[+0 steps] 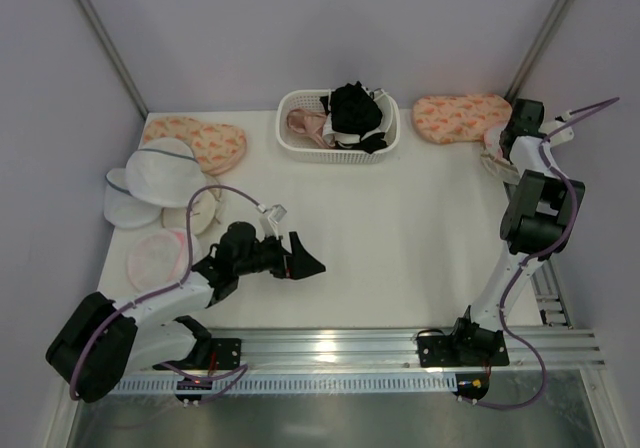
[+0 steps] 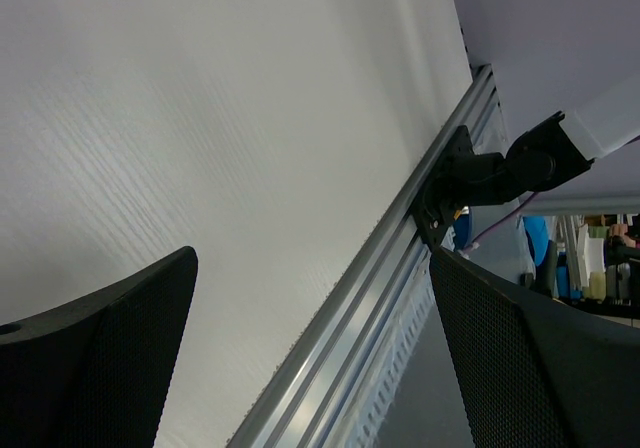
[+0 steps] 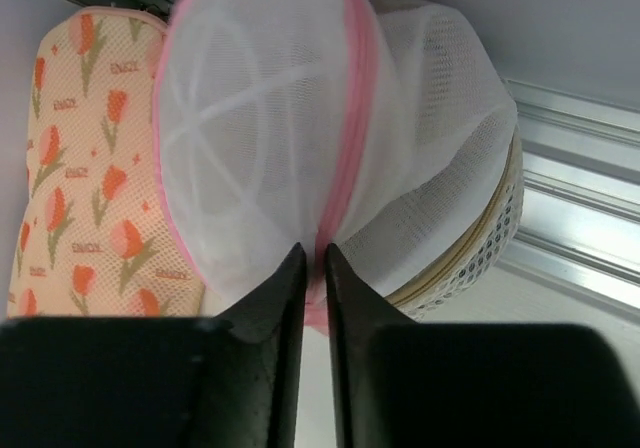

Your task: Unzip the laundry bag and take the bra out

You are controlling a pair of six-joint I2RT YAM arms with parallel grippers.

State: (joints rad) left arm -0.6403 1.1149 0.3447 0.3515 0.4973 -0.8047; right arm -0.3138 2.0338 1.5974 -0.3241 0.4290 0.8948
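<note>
On the left, the left pincer [image 1: 303,257] hangs above the bench [image 1: 400,238], its fingers spread wide with nothing between them. In the far right corner, the right pincer [image 3: 312,298] is pinched nearly together on the pink zip rim [image 3: 355,118] of the laundry bag [image 3: 260,138], which rests beside a tulip-print pouch [image 3: 80,168]; the bra cannot be made out through the mesh. This looks like the pick-up step, with the zip not yet opened. Next, the bag likely needs carrying to mid-bench, where the idle pincer can brace it and the zip pull, unseen here, can be found.
</note>
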